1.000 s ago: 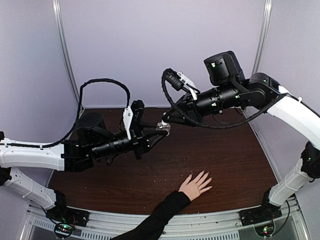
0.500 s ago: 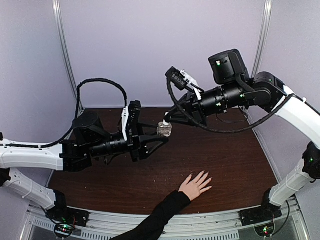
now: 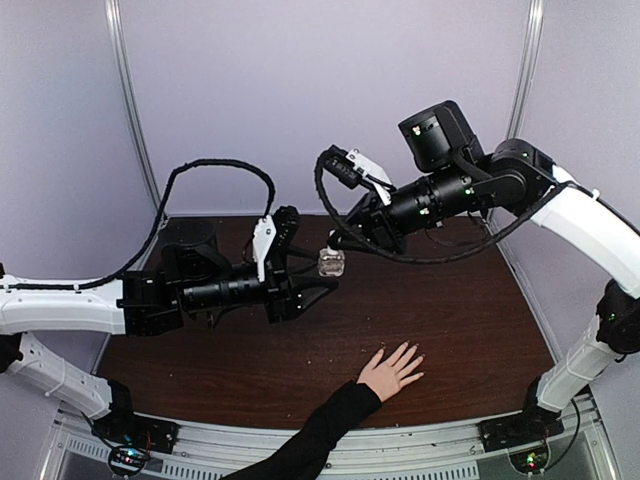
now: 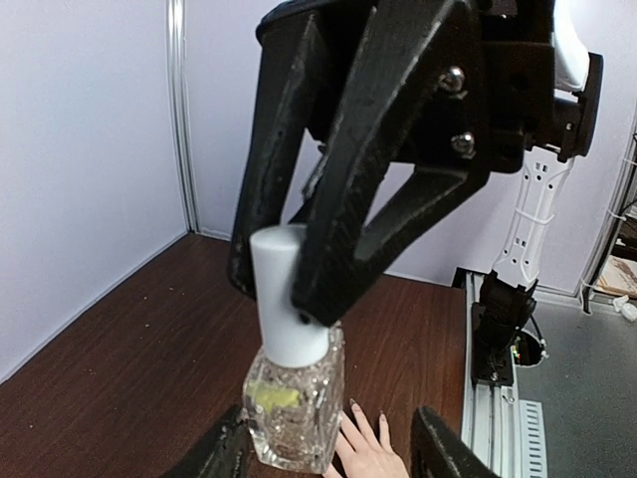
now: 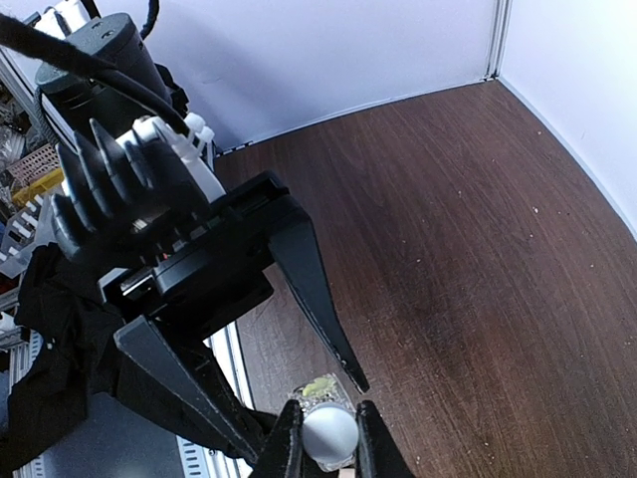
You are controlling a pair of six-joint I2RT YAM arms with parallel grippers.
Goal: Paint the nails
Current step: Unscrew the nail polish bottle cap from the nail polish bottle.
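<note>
A small clear glass bottle (image 3: 331, 263) with a white cap (image 4: 287, 299) hangs in the air above the table. My right gripper (image 5: 329, 439) is shut on the cap, also shown as right gripper (image 3: 336, 246). My left gripper (image 3: 322, 279) stands open, its fingers (image 4: 446, 450) on either side of the bottle's glass body (image 4: 296, 408), with a wide gap on the right side. A light-skinned hand (image 3: 390, 371) with a black sleeve lies flat near the table's front, fingers spread. Its nails (image 3: 412, 351) are tiny; several nails (image 4: 351, 405) show to the right of the bottle.
The dark wooden table (image 3: 460, 310) is walled in pale purple on three sides. A metal rail (image 3: 420, 445) with both arm bases runs along the near edge. The two arms meet above the table's middle, and the black sleeve (image 3: 310, 440) crosses the rail.
My left gripper has opened and let go of the bottle's body. The right gripper keeps the cap, and the bottle has shifted slightly. The hand has not moved.
</note>
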